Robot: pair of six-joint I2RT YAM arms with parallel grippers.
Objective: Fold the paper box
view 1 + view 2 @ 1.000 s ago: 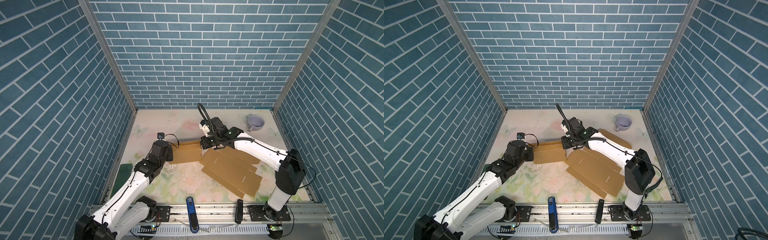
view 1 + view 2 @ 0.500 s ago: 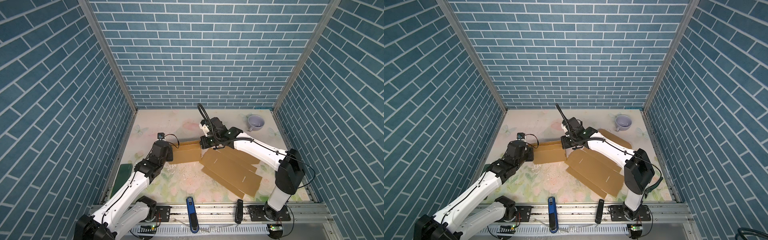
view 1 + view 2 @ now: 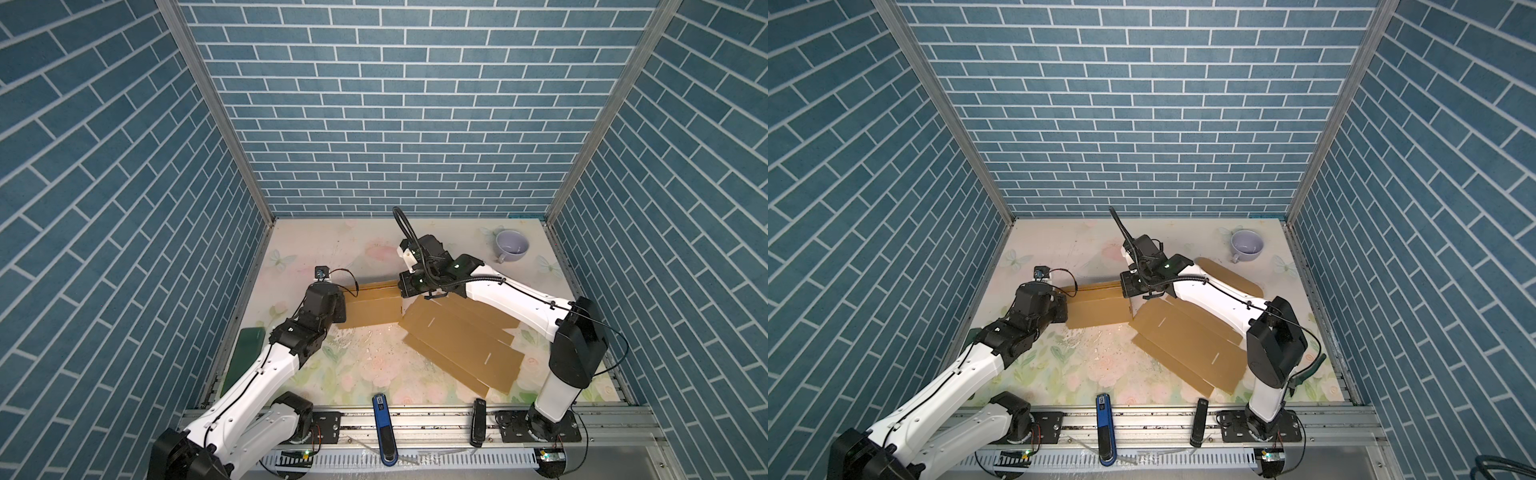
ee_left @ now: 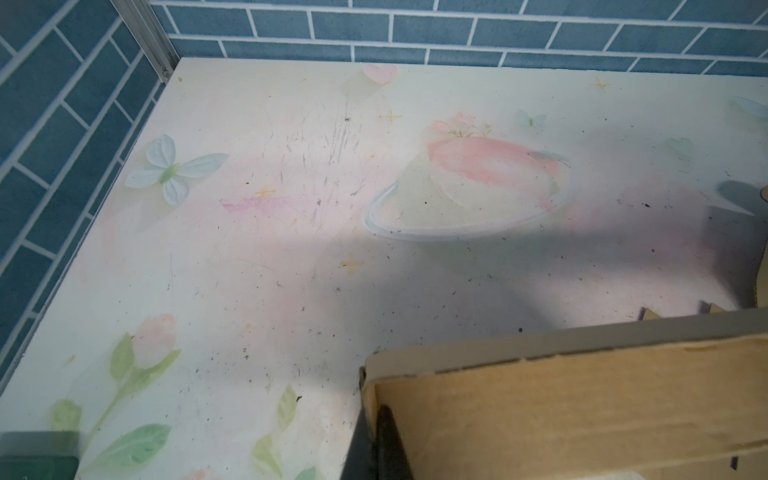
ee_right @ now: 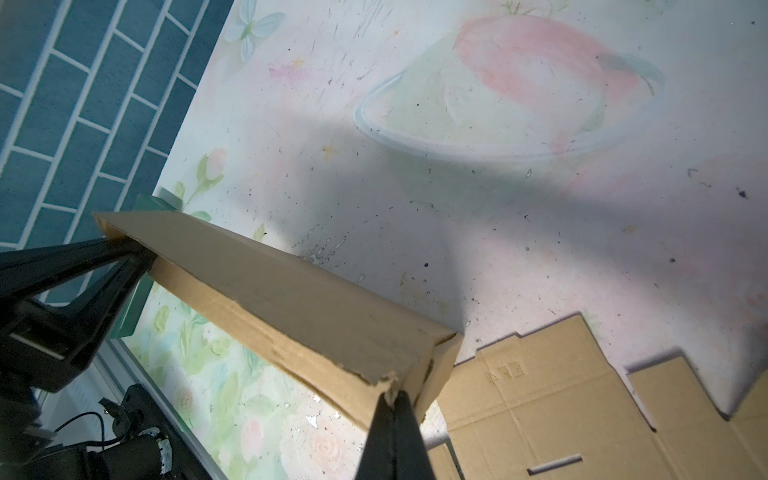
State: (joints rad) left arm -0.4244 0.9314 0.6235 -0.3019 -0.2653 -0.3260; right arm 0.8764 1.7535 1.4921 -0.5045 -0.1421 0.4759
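Since both claws are clenched on the same raised flap, we treat the paper box (image 3: 461, 347) as a thing held at two ends. In both top views it lies just below and right of the frame's centre on the floral table (image 3: 365, 365). Its big flat sheet spreads toward the lower right, partly under the right arm, while one long flap (image 3: 374, 309) stands up near the centre between the two wrists. The left gripper (image 4: 374, 415) pinches the flap's left end, dark fingers shut on the cardboard edge. The right gripper (image 5: 392, 401) grasps the opposite end at a corner that looks frayed.

We judge the cardboard to be light and thin, stiff across each panel but ready to hinge along its scored creases. The flap appears doubled over on itself, which should make it firmer there. Its edges look easy to crush or tear, so we would rather pinch across the doubled thickness a little inside the ends than on that ragged corner. With so little weight on a smooth table, the flat sheet may slide or lift when the flap is turned, and its cut slots want gentle handling. A lavender mug (image 3: 512, 246) stands well apart at the upper right of the table.
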